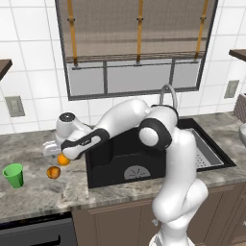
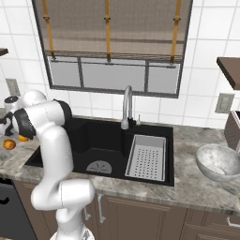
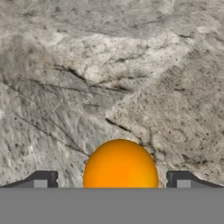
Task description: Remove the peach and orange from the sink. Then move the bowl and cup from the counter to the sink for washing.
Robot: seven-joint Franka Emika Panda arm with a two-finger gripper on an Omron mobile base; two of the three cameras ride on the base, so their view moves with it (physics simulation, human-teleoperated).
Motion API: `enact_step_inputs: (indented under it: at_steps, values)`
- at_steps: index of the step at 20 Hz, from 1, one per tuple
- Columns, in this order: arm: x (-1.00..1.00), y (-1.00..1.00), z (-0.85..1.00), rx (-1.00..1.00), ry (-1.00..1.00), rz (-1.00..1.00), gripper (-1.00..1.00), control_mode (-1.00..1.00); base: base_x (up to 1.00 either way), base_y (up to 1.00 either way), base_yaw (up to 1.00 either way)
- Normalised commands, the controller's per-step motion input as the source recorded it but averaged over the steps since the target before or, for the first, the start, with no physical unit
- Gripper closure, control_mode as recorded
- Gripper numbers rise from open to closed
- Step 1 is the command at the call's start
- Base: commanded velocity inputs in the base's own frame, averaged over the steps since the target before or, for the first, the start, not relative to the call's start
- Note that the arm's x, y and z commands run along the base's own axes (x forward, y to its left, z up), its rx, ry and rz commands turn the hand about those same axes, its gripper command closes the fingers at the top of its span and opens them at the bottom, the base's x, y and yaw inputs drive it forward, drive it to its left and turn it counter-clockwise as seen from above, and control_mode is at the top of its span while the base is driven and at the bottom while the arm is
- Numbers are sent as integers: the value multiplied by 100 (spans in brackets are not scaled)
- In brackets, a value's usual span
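Observation:
The orange (image 3: 120, 165) lies on the stone counter between my two fingertips, with a gap on each side. My gripper (image 3: 116, 179) is open around it, just above the counter left of the sink (image 1: 111, 163). In the left base view the orange (image 1: 63, 160) peeks out under my hand, the mottled peach (image 1: 53, 172) rests a little nearer the front edge, and the green cup (image 1: 14, 175) stands upright further left. The whitish bowl (image 2: 218, 161) sits on the counter far right of the sink (image 2: 93, 140). The orange (image 2: 22, 138) and peach (image 2: 8, 144) also appear at the left edge of the right base view.
A curved silver faucet (image 2: 125, 108) rises behind the basin, and a grey perforated rack (image 2: 147, 157) fills its right part. My arm stretches over the sink's left rim. A tiled wall and window close off the back.

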Motion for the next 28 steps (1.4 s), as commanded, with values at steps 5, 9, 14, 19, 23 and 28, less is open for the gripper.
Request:
enact_step_inputs:
  at_steps: [5,9,14,19,23,28]
  values:
    - [-22,0,38,0,0,0,-100,-100,0,0,0]
    - [-29,-5,33,0,0,-1,-100,-100,0,0,0]
    - [-31,-7,28,1,0,-8,-100,-100,0,0,0]
    - [-31,-6,24,4,0,-14,-100,-100,0,0,0]
    - [-31,-5,24,7,0,-15,-100,-100,0,0,0]
    - [-28,-1,21,7,0,-18,-100,-100,0,0,0]
